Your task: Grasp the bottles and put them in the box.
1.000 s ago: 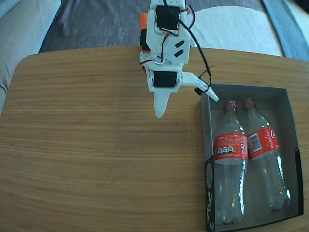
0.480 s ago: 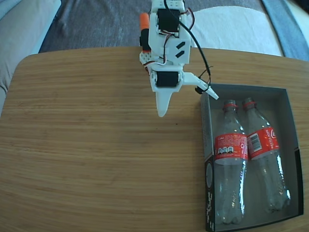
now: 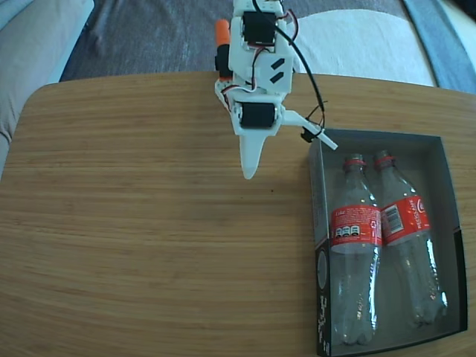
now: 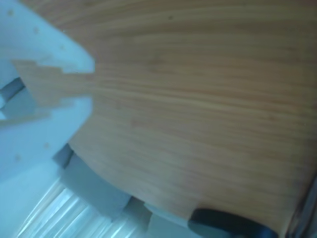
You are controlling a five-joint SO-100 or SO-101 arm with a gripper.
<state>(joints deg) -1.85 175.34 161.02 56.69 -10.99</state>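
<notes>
In the fixed view the two bottles (image 3: 355, 245) (image 3: 405, 238) lie side by side inside the box (image 3: 321, 223), touching each other, with their necks toward the far wall and their bottoms toward the near wall. The box sits at the right side of the wooden surface (image 3: 149, 238). The end effector (image 3: 286, 158) hangs above the surface just beside the far left corner of the box. Its long white finger (image 3: 250, 160) points down and the other finger (image 3: 316, 135) spreads toward the box, so it is open and holds nothing. In the wrist view the end effector (image 4: 91, 82) shows two white tips with a small gap between them, over bare wood.
</notes>
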